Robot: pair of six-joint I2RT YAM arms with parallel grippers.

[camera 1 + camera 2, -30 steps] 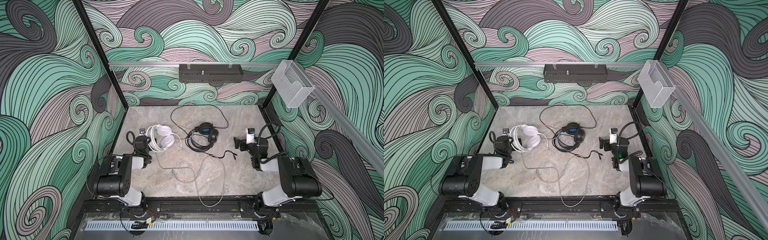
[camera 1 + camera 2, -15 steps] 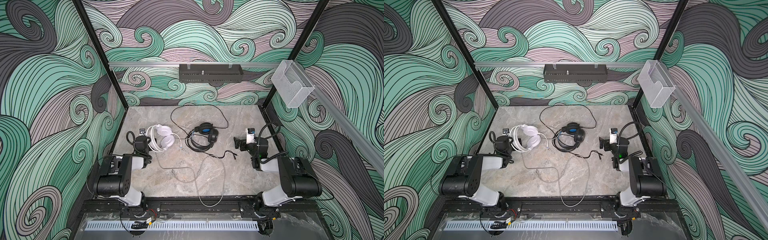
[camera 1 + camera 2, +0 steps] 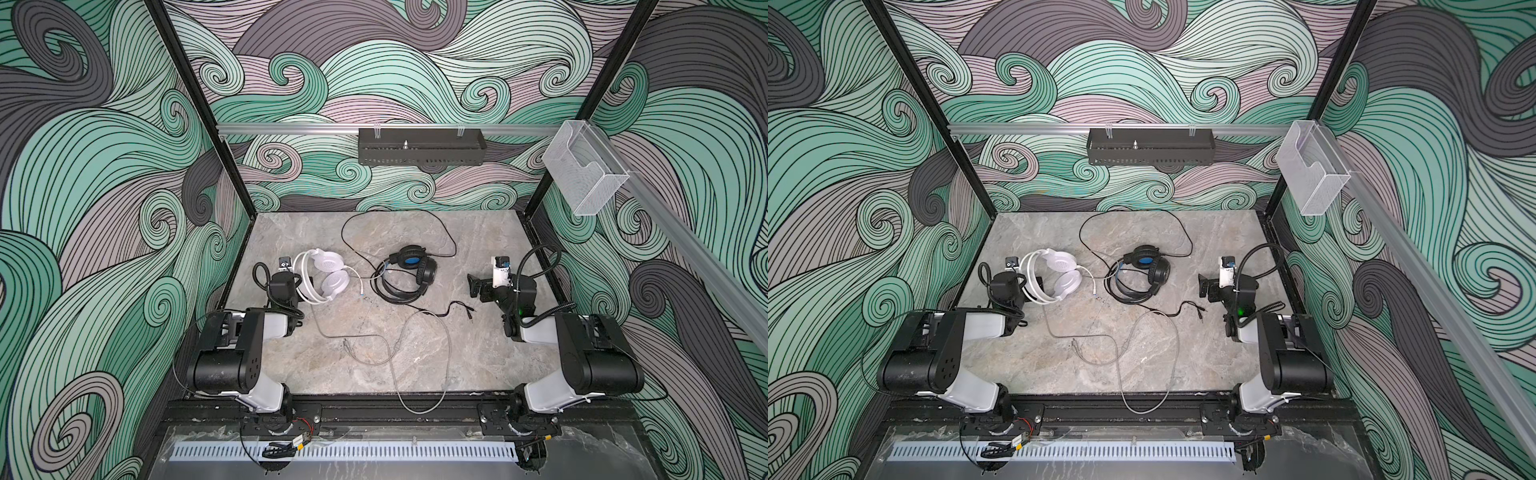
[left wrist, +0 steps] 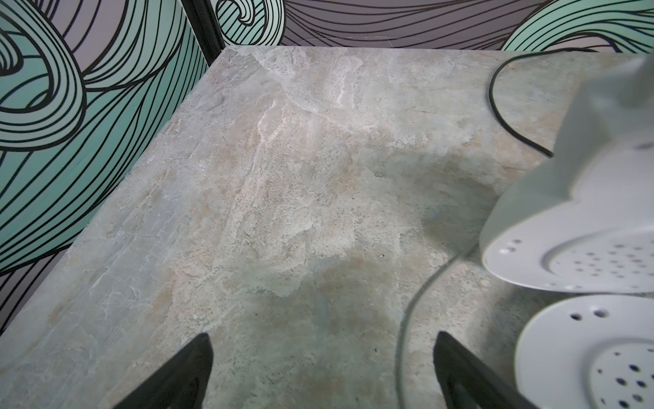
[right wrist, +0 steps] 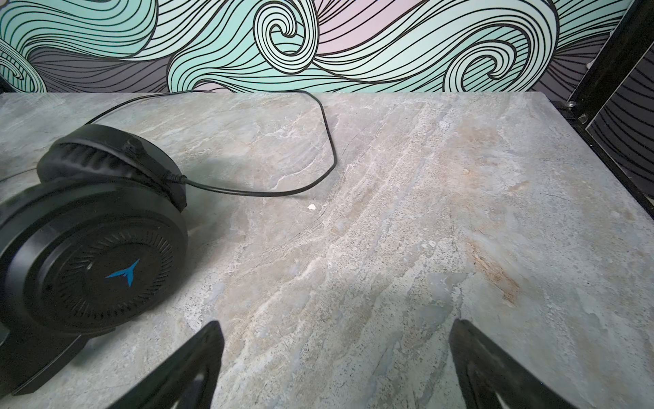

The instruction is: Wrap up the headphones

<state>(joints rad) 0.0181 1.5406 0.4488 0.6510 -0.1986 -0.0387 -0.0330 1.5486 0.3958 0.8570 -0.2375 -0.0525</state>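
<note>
Seen from the left wrist, the left end effector [image 4: 322,340] is released, its fingers spread wide over bare tabletop [image 4: 269,198] and gripping nothing. The white headset [image 4: 580,248] lies just beside one finger, both perforated cups in view. Its thin pale cable [image 4: 417,294] runs along the stone just inside that finger. A stretch of black cable [image 4: 499,106] curves farther ahead of the end effector.

Seen from the right wrist, the right end effector [image 5: 336,329] is also released, with only stone between its wide-set fingers. The black headset [image 5: 92,248] rests off to one side of it, near but apart, the outer cup showing a blue mark. Its cable leaves the cup and arcs across the tabletop ahead of the fingers.

In both top views the two headsets lie between the end effectors. The white one is close against the left end effector, the black one clear of the right. The pale cable trails back from the left end effector and loops over the tabletop's near edge. The black plug end [image 3: 465,309] lies near the right end effector.
</note>
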